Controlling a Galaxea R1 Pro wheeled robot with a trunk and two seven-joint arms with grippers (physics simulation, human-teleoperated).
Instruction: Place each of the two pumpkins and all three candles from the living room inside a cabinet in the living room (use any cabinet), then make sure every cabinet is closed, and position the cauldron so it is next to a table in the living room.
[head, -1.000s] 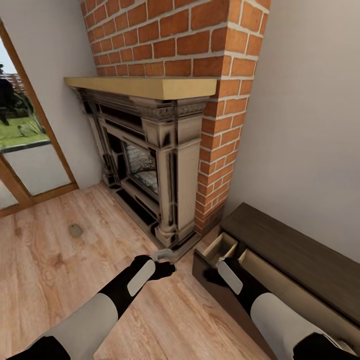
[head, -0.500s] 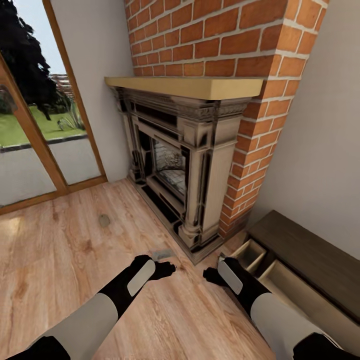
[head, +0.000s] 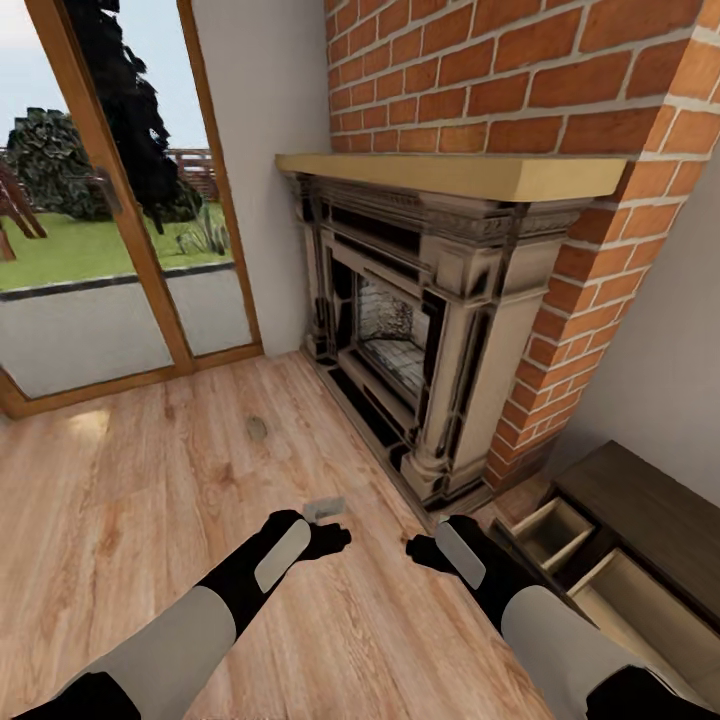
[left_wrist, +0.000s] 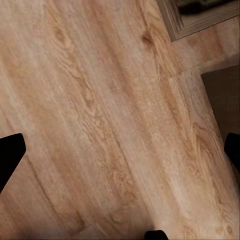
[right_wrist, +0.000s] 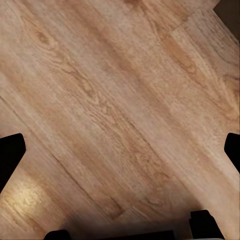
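No legible writing or labels observed. The long, low dark-brown wood cabinet stands beside the brick fireplace, two pale-lined drawers open, contents not discernible. A small beige-tan candle lies on the wood floor. Left pincer spread, empty; right pincer spread, empty.

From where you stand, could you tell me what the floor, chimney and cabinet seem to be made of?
The floor looks like pale wood planks with a slight sheen, showing grain and knots. The chimney looks like matte red brick, with pale mortar lines. The cabinet seems dark-brown wood with a flat matte top and paler beige drawer interiors.
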